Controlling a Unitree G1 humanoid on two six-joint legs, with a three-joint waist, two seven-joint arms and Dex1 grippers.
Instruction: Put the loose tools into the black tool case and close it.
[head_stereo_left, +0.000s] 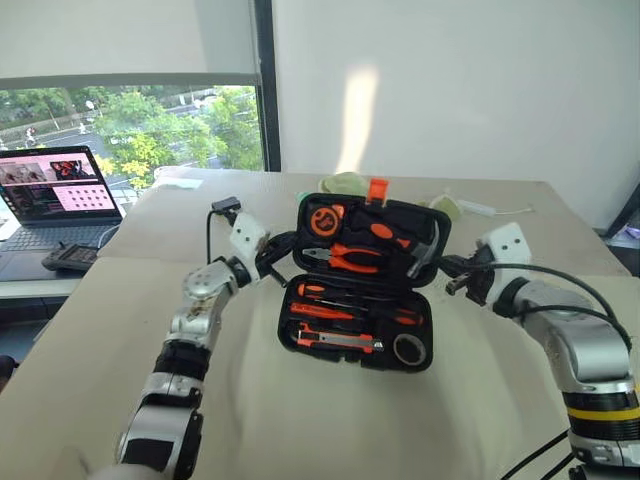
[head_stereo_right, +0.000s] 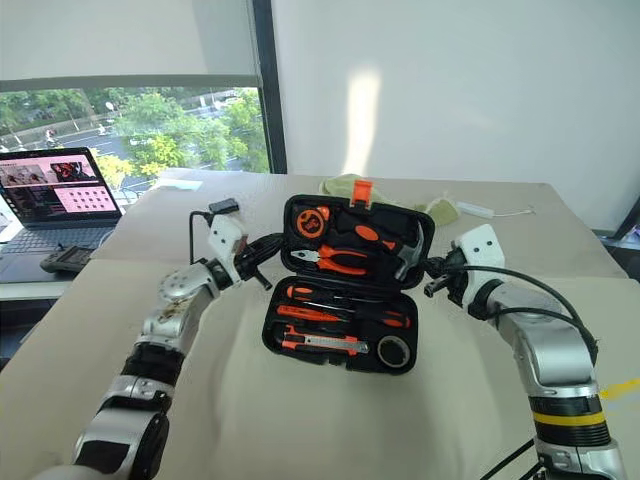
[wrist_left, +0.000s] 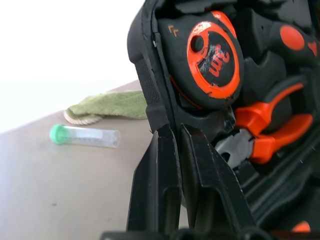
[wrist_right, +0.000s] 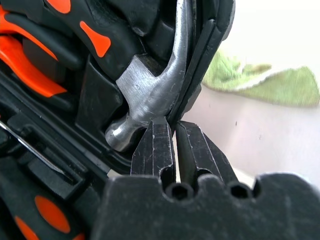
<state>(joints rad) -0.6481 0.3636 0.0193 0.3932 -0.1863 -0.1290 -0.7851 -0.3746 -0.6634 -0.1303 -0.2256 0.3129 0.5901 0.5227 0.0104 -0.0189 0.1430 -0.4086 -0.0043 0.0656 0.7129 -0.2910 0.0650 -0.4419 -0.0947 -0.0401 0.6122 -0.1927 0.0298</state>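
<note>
**A:** Where is the black tool case (head_stereo_left: 360, 290)?

**B:** Centre of the head-camera frame, on the tan table (head_stereo_left: 330, 420). Its base lies flat on the tabletop; its lid stands raised behind the base, tilted back, with an orange latch (head_stereo_left: 377, 189) on the top edge.

**A:** Contents?

**B:** Base half: two orange-and-black screwdrivers (head_stereo_left: 345, 297) across the upper slots, an orange-black utility knife (head_stereo_left: 338, 341) along the lower edge, and a small dark tape roll (head_stereo_left: 408, 349) at lower right. The slim pen-like tool cannot be told apart from the others. Lid half: a round tape measure (wrist_left: 215, 55) at upper left, orange-handled pliers (head_stereo_left: 345, 258) in the middle, a hammer (wrist_right: 150, 95) on the right.

**A:** State of the left gripper (wrist_left: 175, 137)?

**B:** At the left side of the lid, left of centre in the frame. The two black fingers stand almost together — their tips straddle the lid's rim, one finger on the outer side and one on the inner, just below the tape measure.

**A:** And the right gripper (wrist_right: 174, 126)?

**B:** At the right side of the lid. Fingers nearly closed, pinching the thin edge of the lid beside the hammer head.

**A:** Surroundings?

**B:** A green cloth (wrist_left: 107, 106) and a clear tube with a green cap (wrist_left: 85, 136) lie on the table behind the case. A laptop (head_stereo_left: 55, 195) sits open at the far left of the frame — on a separate desk by the window.
</note>
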